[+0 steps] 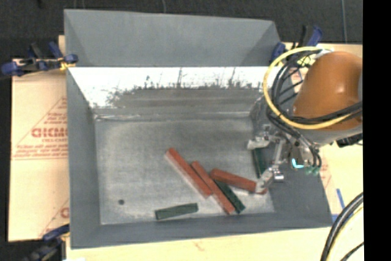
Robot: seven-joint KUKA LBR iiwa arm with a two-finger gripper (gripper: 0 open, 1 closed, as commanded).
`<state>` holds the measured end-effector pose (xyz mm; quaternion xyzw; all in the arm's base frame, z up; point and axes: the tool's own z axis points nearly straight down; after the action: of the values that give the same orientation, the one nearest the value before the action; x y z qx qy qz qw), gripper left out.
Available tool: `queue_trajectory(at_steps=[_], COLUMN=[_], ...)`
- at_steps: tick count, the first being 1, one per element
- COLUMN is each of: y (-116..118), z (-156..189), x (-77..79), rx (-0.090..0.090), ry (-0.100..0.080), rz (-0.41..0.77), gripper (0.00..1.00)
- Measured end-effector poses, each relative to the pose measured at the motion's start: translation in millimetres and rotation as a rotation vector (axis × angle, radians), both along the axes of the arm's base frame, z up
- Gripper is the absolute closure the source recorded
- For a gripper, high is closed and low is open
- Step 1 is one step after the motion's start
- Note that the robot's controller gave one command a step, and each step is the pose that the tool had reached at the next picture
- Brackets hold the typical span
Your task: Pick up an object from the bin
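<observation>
Inside the bin (pixel 82 150), a cluster of bars lies on the floor toward the front right. The left long bar (pixel 183 168) and the right long bar (pixel 211 186) lie side by side, both slanting toward the front right. A short bar (pixel 234 180) reaches rightward from them, with a fourth bar (pixel 231 197) just in front of it. A lone bar (pixel 176 211) lies apart, front and left of the cluster. The gripper (pixel 267 180) is by the right wall, at the short bar's right end.
</observation>
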<state>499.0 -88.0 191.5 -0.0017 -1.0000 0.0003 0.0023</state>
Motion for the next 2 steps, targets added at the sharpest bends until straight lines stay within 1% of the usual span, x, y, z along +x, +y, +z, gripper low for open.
queue_trajectory(at_steps=[1, 2], y=[0, -19], z=[3, 10], x=[1.0, 27.2], rx=[-0.001, 0.001], ry=[-0.005, -0.006], rz=[0.001, 0.175], gripper=[0.0, 0.0])
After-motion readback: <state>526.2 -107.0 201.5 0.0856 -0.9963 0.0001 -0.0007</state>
